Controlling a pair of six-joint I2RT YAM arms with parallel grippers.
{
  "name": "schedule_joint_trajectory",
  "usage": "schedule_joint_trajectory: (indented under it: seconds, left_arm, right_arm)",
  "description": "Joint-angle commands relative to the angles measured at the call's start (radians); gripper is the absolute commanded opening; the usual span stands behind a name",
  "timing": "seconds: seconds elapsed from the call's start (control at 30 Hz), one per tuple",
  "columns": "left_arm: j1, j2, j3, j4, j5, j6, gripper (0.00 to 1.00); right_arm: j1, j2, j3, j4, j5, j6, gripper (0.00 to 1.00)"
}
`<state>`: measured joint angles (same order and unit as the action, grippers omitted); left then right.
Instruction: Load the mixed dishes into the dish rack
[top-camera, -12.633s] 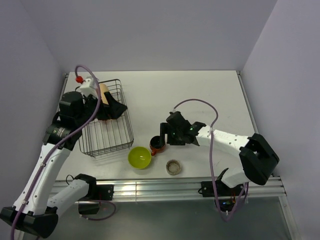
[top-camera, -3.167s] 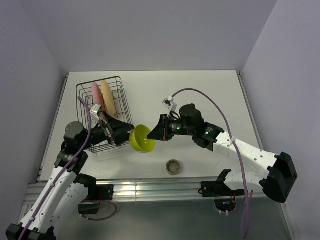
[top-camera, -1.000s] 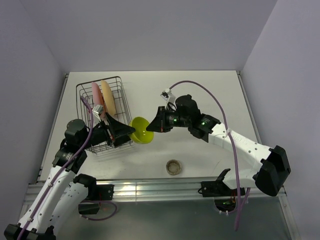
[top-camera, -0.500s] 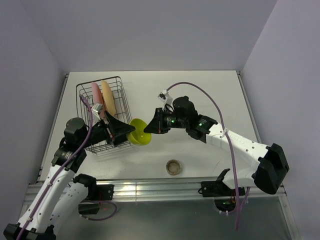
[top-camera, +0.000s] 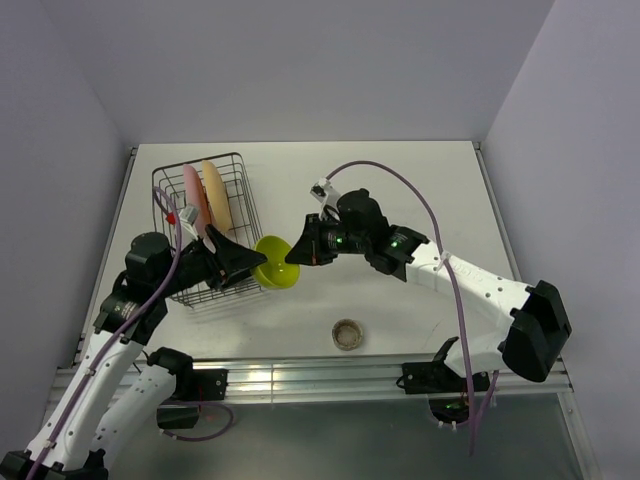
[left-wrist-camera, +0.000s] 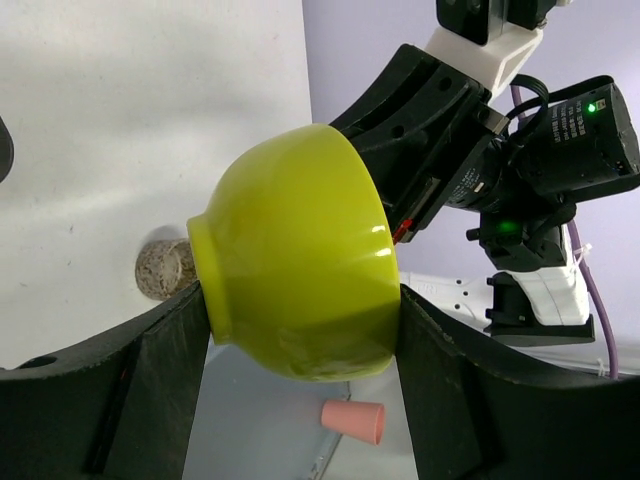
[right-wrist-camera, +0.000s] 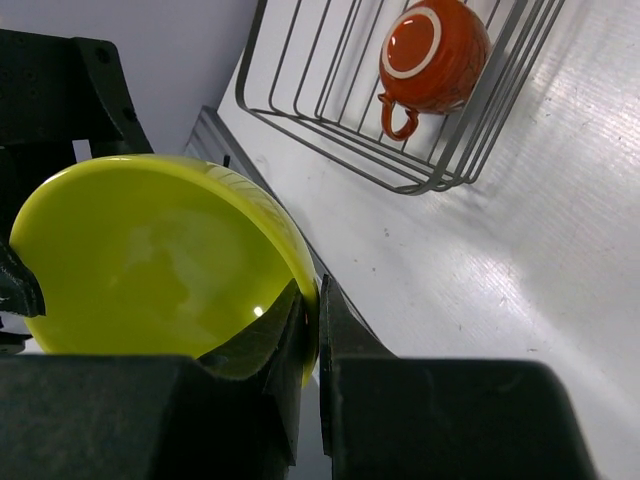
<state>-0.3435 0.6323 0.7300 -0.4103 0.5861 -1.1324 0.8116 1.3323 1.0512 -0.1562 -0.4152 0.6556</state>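
We note pink plate (top-camera: 192, 195), yellow-orange plate (top-camera: 215, 195) and mug (right-wrist-camera: 435, 45) racked; lime-green bowl (top-camera: 275, 263) at 4 o'clock of the dish rack (top-camera: 240, 210), rim pinched by right hand (right-wrist-camera: 311, 340), left hand (left-wrist-camera: 300, 300) gripping it; cup (top-camera: 347, 332) waits on tabletop (top-camera: 400, 190).

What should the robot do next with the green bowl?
Probably open the right gripper to release the lime-green bowl. The left gripper's fingers already hold the bowl, and the right gripper pinches the rim, beside the dish rack.
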Motion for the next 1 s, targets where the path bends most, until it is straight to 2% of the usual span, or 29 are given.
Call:
schedule_joint_trajectory:
  seconds: [0.0, 0.13, 0.23, 0.3, 0.33, 0.37, 0.43, 0.57, 0.77, 0.8, 0.87, 0.9, 0.97]
  left_arm:
    - [-0.02, -0.002, 0.045, -0.012, -0.052, 0.069, 0.49]
    - [-0.023, -0.005, 0.031, 0.011, -0.048, 0.053, 0.43]
    - [-0.023, -0.005, 0.035, 0.005, -0.051, 0.062, 0.34]
    - [-0.025, -0.002, 0.04, -0.002, -0.06, 0.072, 0.21]
    - [-0.025, 0.0, 0.042, -0.015, -0.063, 0.075, 0.17]
    - [-0.025, 0.001, 0.045, -0.018, -0.066, 0.08, 0.08]
    - [-0.025, 0.004, 0.046, -0.022, -0.065, 0.086, 0.0]
    - [-0.025, 0.0, 0.049, -0.025, -0.068, 0.091, 0.0]
    - [-0.025, -0.005, 0.054, -0.032, -0.062, 0.095, 0.0]
    - [-0.025, -0.008, 0.046, -0.021, -0.058, 0.094, 0.0]
    - [-0.023, -0.011, 0.036, -0.016, -0.055, 0.089, 0.0]
    - [-0.023, -0.014, 0.037, -0.018, -0.058, 0.089, 0.0]
    - [-0.023, -0.016, 0.039, -0.027, -0.065, 0.095, 0.0]
  right_arm:
    - [0.021, 0.005, 0.081, 0.017, 0.027, 0.015, 0.0]
    - [0.027, 0.025, 0.101, 0.018, 0.036, 0.024, 0.0]
    - [0.031, 0.034, 0.105, 0.021, 0.038, 0.027, 0.0]
    - [0.032, 0.036, 0.107, 0.018, 0.044, 0.027, 0.01]
    - [0.031, 0.038, 0.107, 0.021, 0.046, 0.027, 0.04]
    - [0.031, 0.039, 0.109, 0.021, 0.049, 0.027, 0.06]
    - [0.031, 0.042, 0.11, 0.023, 0.05, 0.027, 0.09]
    - [0.029, 0.047, 0.113, 0.027, 0.055, 0.029, 0.16]
    - [0.029, 0.053, 0.112, 0.04, 0.062, 0.022, 0.39]
    - [0.026, 0.051, 0.106, 0.044, 0.059, 0.024, 0.48]
    - [0.026, 0.05, 0.101, 0.052, 0.059, 0.029, 0.56]
    - [0.024, 0.047, 0.096, 0.053, 0.059, 0.029, 0.67]
    - [0.021, 0.042, 0.09, 0.053, 0.065, 0.032, 0.76]
